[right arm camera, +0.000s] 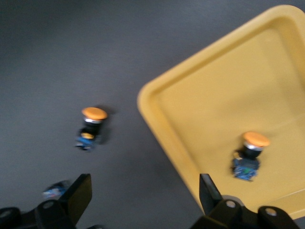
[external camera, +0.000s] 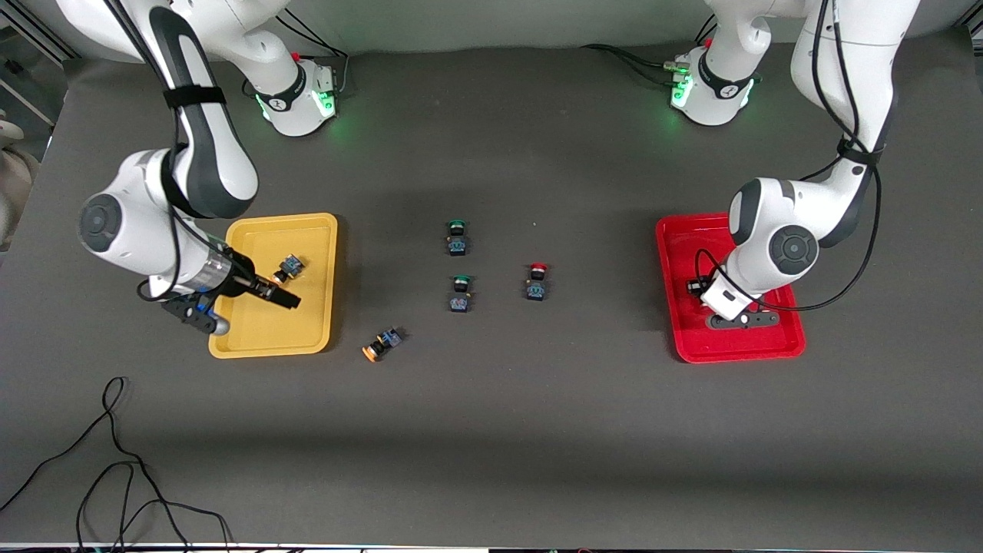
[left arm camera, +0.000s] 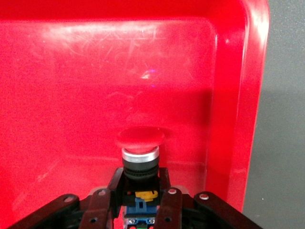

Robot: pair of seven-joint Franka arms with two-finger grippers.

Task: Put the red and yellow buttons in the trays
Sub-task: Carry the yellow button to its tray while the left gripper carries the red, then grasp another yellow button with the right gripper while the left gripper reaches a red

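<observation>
The grey table (external camera: 537, 430) carries everything, with both arm bases along its 12 o'clock edge in the front view. The yellow tray (external camera: 307, 338) lies at about 9 o'clock, toward the right arm's end; the red tray (external camera: 676, 253) lies at about 3 o'clock, toward the left arm's end.

The right gripper (external camera: 278, 296) hangs over the yellow tray with its fingers spread wide and nothing between them. One yellow button (external camera: 290, 266) lies in that tray. The second yellow button (external camera: 382, 343) lies tipped on the table just off the tray's corner, at roughly 8 o'clock from the table's middle.

The left gripper (external camera: 703, 288) sits low in the red tray. Its wrist hides the catch from the front, but the left wrist view shows the fingers (left arm camera: 167, 207) clasped on the dark body of a red button (left arm camera: 140, 143), on its side on the tray floor near a corner.

Around the table's middle lie two green buttons (external camera: 457, 236), one nearer the front camera (external camera: 460, 293), and the other red button (external camera: 537, 279) beside the nearer one, toward 3 o'clock. A black cable (external camera: 115, 461) loops at 7 o'clock.

The right wrist view shows both yellow buttons at once, tray rim between them.
</observation>
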